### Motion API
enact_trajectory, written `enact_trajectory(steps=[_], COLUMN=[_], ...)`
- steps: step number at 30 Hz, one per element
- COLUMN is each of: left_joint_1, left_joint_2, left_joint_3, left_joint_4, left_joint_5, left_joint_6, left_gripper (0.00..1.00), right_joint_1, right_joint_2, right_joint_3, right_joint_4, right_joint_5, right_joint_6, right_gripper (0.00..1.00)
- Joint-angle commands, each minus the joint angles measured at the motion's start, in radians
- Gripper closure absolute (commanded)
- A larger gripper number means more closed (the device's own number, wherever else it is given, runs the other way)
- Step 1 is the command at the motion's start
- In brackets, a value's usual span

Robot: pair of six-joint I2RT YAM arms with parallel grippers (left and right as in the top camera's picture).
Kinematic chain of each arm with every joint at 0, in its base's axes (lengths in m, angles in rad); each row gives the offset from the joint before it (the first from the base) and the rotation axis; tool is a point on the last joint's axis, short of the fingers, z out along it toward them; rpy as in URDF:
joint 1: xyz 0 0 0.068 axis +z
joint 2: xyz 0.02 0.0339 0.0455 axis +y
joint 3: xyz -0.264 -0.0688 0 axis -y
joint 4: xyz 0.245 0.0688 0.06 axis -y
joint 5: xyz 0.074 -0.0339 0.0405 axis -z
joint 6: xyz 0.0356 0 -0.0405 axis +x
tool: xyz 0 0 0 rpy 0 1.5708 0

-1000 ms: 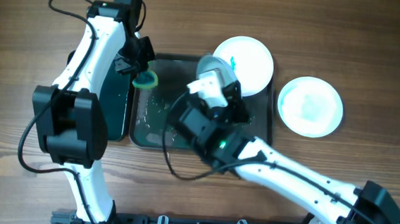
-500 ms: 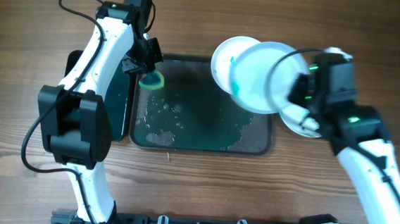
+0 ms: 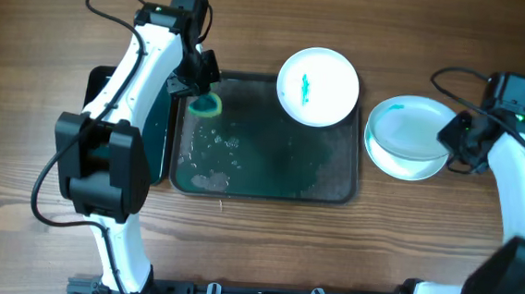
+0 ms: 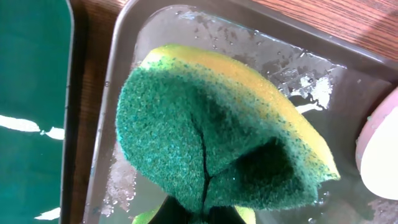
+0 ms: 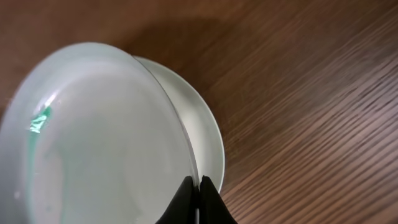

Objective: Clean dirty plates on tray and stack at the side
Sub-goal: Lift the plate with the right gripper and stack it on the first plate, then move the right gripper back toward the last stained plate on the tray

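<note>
Centrally on the wooden table point(image 3: 455, 49) lies the large dark grey rectangular tray point(image 3: 269, 180). Its long axis runs left–right in the overhead view, and its floor is wet and streaked green. One round white plate point(image 3: 318, 86) with a teal smear rests at the tray's far right corner, overlapping the rim. Right of the tray and apart from it, one pale round plate is held above another. The upper plate point(image 5: 93, 143), which bears a small teal mark, is held in the air, offset above the lower plate point(image 5: 208, 134) — a crescent of the latter shows. The right gripper point(image 5: 196, 199) is closed to a sliver on the upper plate's rim. The left gripper point(image 4: 199, 214) pinches a folded green-and-yellow sponge point(image 4: 211, 137) over the tray's far left corner, beside the narrow black tray of green liquid point(image 4: 31, 93).
</note>
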Motion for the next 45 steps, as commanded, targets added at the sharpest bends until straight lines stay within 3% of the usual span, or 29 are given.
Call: enact_trajectory(steps=[1,3,4,8,13,18,23,28,40,43,45], left_joint_1=[-0.011,-0.011,-0.013,-0.013,-0.013,-0.013,-0.013,-0.013,-0.013,-0.013,-0.013], left_joint_2=[0.001,0.001,0.001,0.002,0.002,0.001,0.002,0.002,0.002,0.002,0.002], left_joint_3=[0.019,0.019,0.019,0.019,0.019,0.019,0.019,0.019,0.019,0.019,0.019], left_joint_4=[0.004,0.004,0.004,0.005,0.005,0.005,0.005,0.005,0.004,0.004,0.004], left_joint_5=[0.012,0.012,0.012,0.012,0.012,0.012,0.012,0.012,0.012,0.012,0.012], left_joint_6=[0.023,0.023,0.023,0.023,0.023,0.023,0.023,0.023,0.023,0.023,0.023], left_gripper=[0.96,0.96,0.96,0.96,0.96,0.96,0.96,0.96,0.96,0.96,0.96], right_joint_1=[-0.001,-0.001,-0.002,-0.002,0.021,0.177,0.299,0.316,0.320,0.320,0.320], right_joint_2=[0.076,0.075,0.069,0.067,0.067,0.090,0.249,0.390,0.468,0.468,0.468], right_joint_3=[0.000,0.002,0.008,0.076,0.215,0.259,0.259,0.259,0.244,0.243,0.243], right_joint_4=[0.005,0.002,-0.001,-0.056,-0.096,0.042,0.215,0.327,0.371,0.371,0.371], right_joint_5=[-0.024,-0.025,-0.039,-0.148,-0.466,-0.488,-0.487,-0.487,-0.373,-0.374,-0.374], right_joint_6=[-0.015,-0.023,-0.047,-0.134,-0.254,-0.272,-0.283,-0.306,-0.301,-0.298,-0.295], right_gripper=[0.96,0.89,0.80,0.56,0.50,0.46,0.47,0.51,0.69,0.80,0.94])
